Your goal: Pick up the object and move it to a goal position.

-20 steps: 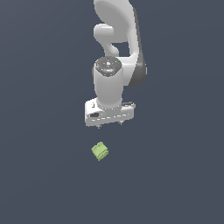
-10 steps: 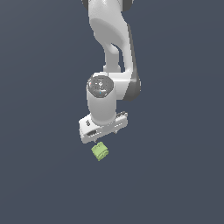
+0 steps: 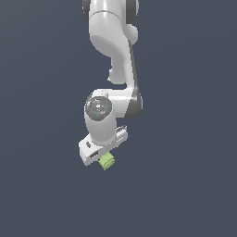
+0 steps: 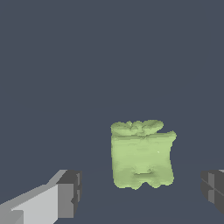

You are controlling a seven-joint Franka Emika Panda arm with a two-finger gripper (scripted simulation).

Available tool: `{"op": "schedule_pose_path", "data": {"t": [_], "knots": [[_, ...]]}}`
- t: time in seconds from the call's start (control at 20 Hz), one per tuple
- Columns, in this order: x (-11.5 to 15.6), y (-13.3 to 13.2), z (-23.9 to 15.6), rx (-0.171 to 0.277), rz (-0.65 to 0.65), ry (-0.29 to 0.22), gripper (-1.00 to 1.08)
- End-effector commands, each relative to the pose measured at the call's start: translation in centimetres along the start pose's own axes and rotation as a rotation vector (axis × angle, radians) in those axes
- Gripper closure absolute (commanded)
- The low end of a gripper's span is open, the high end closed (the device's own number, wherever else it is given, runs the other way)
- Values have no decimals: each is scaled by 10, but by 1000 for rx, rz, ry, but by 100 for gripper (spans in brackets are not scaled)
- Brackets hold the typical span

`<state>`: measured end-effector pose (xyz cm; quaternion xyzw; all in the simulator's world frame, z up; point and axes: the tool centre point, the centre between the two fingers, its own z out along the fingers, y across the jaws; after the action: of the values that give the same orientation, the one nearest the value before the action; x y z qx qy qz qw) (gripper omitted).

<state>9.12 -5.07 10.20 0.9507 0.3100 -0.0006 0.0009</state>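
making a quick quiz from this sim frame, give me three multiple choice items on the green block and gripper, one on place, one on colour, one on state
1. Where is the block relative to the gripper in the wrist view?
A. Between the two fingers, with a gap on each side
B. Outside both fingers
C. Out of sight

2. What colour is the block?
A. Red
B. Light green
C. Blue

3. What is the gripper's state?
A. Shut on the block
B. Shut on nothing
C. Open, not touching the block

Answers:
1. A, the wrist view shows a finger on either side of it.
2. B, both views show it pale green.
3. C, dark floor shows between each finger and the block.
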Motion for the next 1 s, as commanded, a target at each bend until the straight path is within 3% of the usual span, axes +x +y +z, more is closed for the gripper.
{"op": "schedule_pose_path", "data": {"t": [0.0,0.6,0.95], "knots": [[1,5,5,0,-32,1,-92],[2,11,16,2,-66,1,-92],[1,10,51,1,-69,2,-92]]}}
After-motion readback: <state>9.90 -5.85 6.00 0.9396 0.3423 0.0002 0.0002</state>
